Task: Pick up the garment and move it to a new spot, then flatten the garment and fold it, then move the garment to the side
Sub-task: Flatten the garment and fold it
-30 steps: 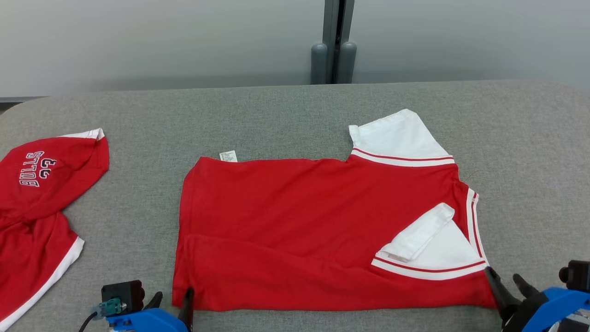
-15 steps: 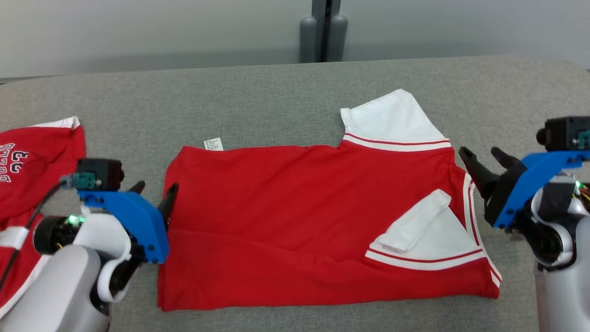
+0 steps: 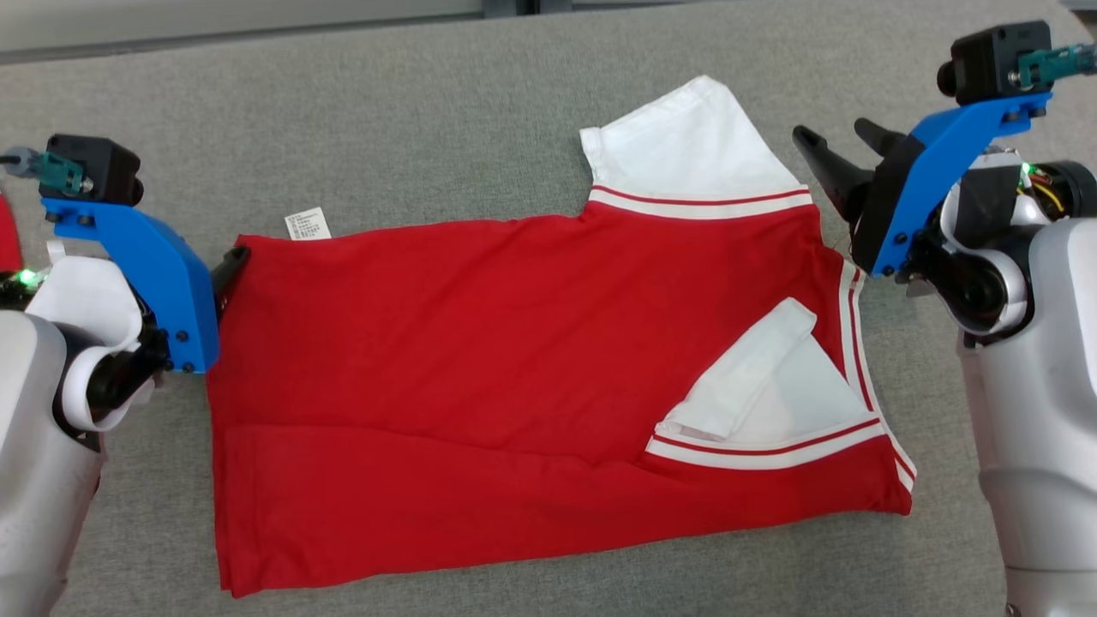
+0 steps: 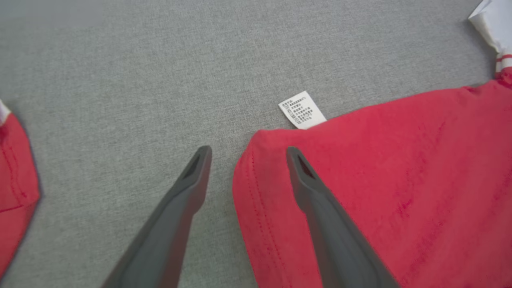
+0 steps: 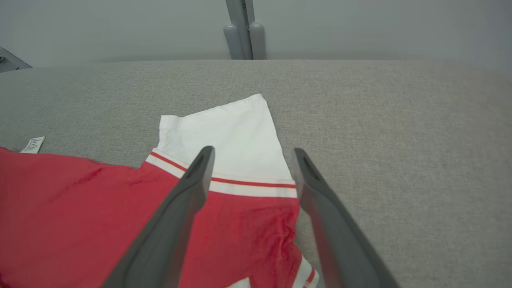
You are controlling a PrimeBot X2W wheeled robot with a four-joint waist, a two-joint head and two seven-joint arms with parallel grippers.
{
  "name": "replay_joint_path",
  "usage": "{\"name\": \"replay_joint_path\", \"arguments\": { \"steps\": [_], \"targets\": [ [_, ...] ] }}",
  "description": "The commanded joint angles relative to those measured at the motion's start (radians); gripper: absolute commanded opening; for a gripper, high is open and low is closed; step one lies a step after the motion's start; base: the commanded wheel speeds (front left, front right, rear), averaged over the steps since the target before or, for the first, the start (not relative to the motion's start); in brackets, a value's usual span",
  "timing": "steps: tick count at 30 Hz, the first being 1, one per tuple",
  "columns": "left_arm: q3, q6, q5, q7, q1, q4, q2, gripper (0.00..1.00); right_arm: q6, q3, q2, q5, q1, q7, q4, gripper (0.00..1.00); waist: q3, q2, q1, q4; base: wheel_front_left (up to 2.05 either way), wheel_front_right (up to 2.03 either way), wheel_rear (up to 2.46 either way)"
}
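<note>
Garment (image 3: 531, 368) flat | your left gripper (image 4: 248, 151) and right gripper (image 3: 831, 128), both spread and empty, now flank its far corners, up from its near edge | likely next fold.

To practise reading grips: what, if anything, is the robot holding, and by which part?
Nothing is held. The left jaws stand open over the shirt's corner by the label; the right jaws stand open over its white sleeve.

Garment (image 3: 514, 343): soft matt knit cloth. Counter (image 3: 428, 111): coarse grey woven fabric. Fingers (image 4: 188, 192): smooth matt dark plastic.
</note>
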Motion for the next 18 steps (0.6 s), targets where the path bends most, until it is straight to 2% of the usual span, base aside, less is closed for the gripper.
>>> {"name": "replay_joint_path", "arguments": {
  "steps": [1,9,10,11,12,13,18],
  "targets": [
    [-0.006,0.004,0.012,0.0,-0.024,0.0,0.001,1.0,0.001,0.009,-0.01,0.01,-0.035,-0.018,0.025,1.0,0.021,-0.0002,-0.0003,0.001,0.0,0.0,0.0],
    [-0.043,0.016,0.043,0.03,-0.068,0.029,-0.01,0.99,0.001,0.023,-0.019,0.036,-0.11,-0.069,0.107,1.0,0.076,-0.0002,-0.0003,-0.001,0.0,0.0,0.0],
    [-0.05,0.02,0.054,0.034,-0.072,0.032,-0.005,0.83,0.001,0.024,-0.02,0.037,-0.118,-0.076,0.117,1.0,0.08,-0.0002,-0.0003,-0.001,0.0,0.0,0.0],
    [-0.059,0.022,0.064,0.041,-0.073,0.036,-0.001,0.47,0.001,0.026,-0.02,0.04,-0.125,-0.079,0.125,1.0,0.084,-0.0002,-0.0003,-0.001,0.0,0.0,0.0],
    [-0.066,0.024,0.07,0.043,-0.075,0.036,0.001,0.32,0.001,0.028,-0.02,0.041,-0.131,-0.083,0.136,1.0,0.088,-0.0002,-0.0003,0.0,0.0,0.0,0.0],
    [-0.068,0.026,0.074,0.042,-0.076,0.035,0.0,0.0,0.001,0.029,-0.021,0.039,-0.138,-0.084,0.148,1.0,0.092,-0.0002,-0.0003,0.001,0.0,0.0,0.0],
    [-0.073,0.022,0.077,0.012,-0.085,0.011,-0.024,0.0,0.001,0.023,-0.033,0.007,-0.186,-0.096,0.208,1.0,0.118,-0.0002,-0.0003,0.02,0.0,0.0,0.0]
  ]
}}
